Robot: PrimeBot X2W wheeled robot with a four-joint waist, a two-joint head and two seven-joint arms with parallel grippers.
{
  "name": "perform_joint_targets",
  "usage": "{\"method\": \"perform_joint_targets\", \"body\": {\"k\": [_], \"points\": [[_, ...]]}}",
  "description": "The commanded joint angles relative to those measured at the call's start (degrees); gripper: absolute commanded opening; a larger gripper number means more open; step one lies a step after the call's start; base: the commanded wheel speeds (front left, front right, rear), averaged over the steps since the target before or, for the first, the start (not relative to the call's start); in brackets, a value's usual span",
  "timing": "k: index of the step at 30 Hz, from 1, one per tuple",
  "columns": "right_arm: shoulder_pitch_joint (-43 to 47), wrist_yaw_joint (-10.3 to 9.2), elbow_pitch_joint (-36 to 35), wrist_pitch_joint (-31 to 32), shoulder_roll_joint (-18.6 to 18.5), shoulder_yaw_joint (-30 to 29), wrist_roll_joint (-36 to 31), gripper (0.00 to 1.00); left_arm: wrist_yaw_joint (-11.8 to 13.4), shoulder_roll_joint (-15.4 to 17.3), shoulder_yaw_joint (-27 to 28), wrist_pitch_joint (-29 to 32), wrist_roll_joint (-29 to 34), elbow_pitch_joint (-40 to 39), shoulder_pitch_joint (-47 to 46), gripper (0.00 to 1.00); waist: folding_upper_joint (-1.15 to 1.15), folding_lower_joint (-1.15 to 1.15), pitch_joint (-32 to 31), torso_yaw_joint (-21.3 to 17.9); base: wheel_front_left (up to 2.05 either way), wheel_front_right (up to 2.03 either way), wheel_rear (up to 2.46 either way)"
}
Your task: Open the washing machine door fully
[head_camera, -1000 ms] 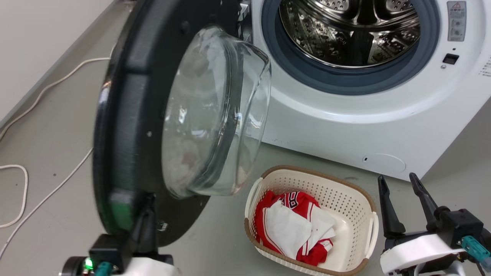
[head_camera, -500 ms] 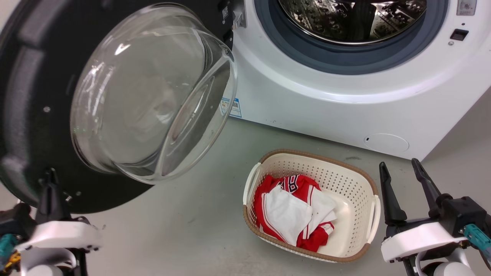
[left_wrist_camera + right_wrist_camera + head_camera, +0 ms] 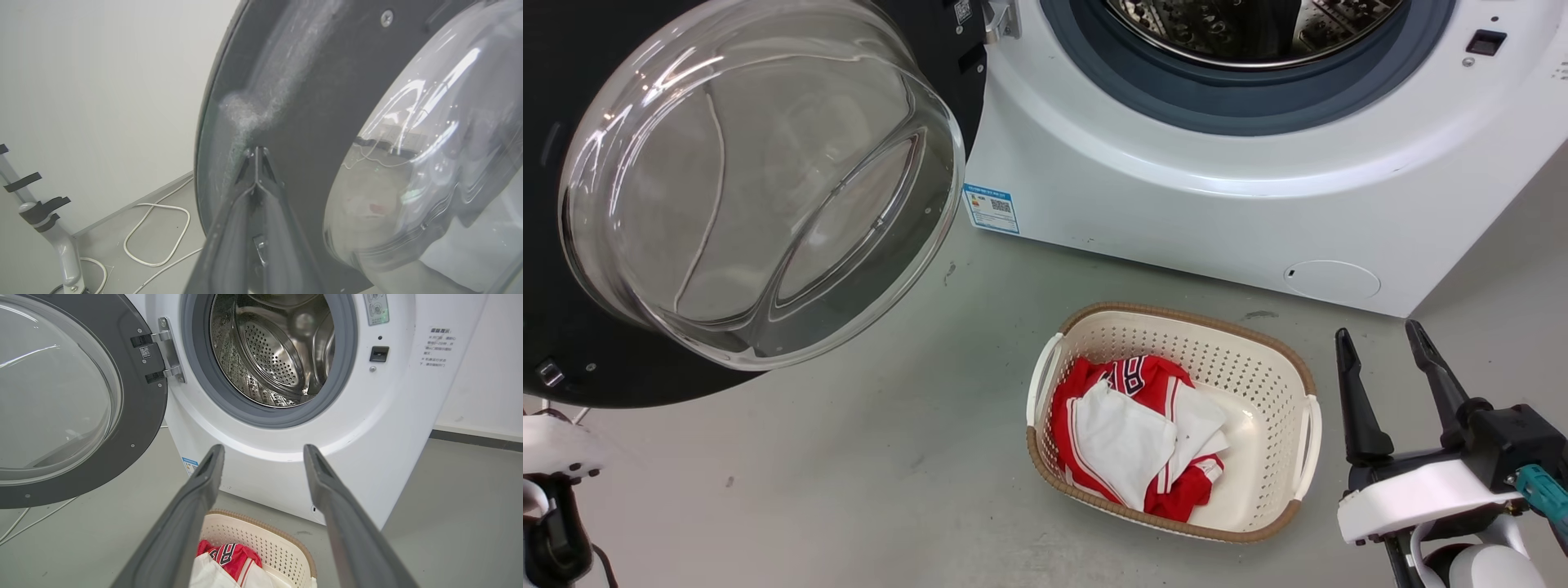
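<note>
The washing machine door (image 3: 596, 380), a black disc with a clear glass bowl (image 3: 760, 180), stands swung far out to the left of the white washing machine (image 3: 1176, 204), its inner side facing me. In the left wrist view my left gripper (image 3: 256, 154) is shut, its tips pressed against the door's black inner face (image 3: 310, 102) near the rim, with nothing between them. In the right wrist view the door (image 3: 139, 416) hangs from its metal hinge (image 3: 169, 355) beside the steel drum (image 3: 282, 355). My right gripper (image 3: 1377, 331) is open at the lower right, apart from the machine, also seen as right gripper (image 3: 263, 449).
A cream perforated basket (image 3: 1308, 392) with red and white clothes sits on the grey floor in front of the machine, left of my right gripper. White cables (image 3: 163, 208) and a grey stand (image 3: 61, 241) lie by the wall behind the door.
The door has swung wider, from nearly edge-on to facing outward on the left. My left gripper went leftward with its lower rim. The head camera has shifted too. The right gripper kept its pose.
</note>
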Motion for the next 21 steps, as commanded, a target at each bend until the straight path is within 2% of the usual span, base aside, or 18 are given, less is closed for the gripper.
{"method": "perform_joint_targets", "body": {"k": [1, 7, 12, 19, 21], "points": [[-0.6, -0.04, -0.1, -0.2, 0.1, 0.0, -0.3, 1.00, -0.3, 0.1, 1.1, -0.4, 0.8, 0.3, -1.0, 0.00, 0.00, 0.00, -0.2, -0.2, 0.00, 0.00, 0.00], [-0.2, -0.04, 0.7, -0.7, 0.1, -0.2, 0.8, 1.00, -1.0, -2.3, 2.9, -0.3, 3.5, -1.8, 1.9, 0.00, 0.00, 0.00, -1.5, -0.9, 0.00, 0.00, 0.00], [0.6, -0.04, 1.8, -1.5, 0.1, 0.1, 1.4, 1.00, -1.5, -5.6, 4.3, -0.3, 6.6, -7.6, 6.7, 0.00, 0.00, 0.00, -3.4, -1.7, 0.00, 0.00, 0.00], [1.6, -0.04, 2.6, -2.0, 0.1, 0.2, 2.1, 1.00, -3.1, -12.1, 1.7, -0.3, 10.4, -15.8, 13.9, 0.00, 0.00, 0.00, -5.8, -3.1, 0.00, 0.00, 0.00], [1.7, -0.04, 2.7, -2.1, 0.1, 0.3, 2.2, 1.00, -3.4, -12.9, 1.1, -0.3, 11.0, -16.8, 14.6, 0.00, 0.00, 0.00, -6.0, -3.5, 0.00, 0.00, 0.00]]}}
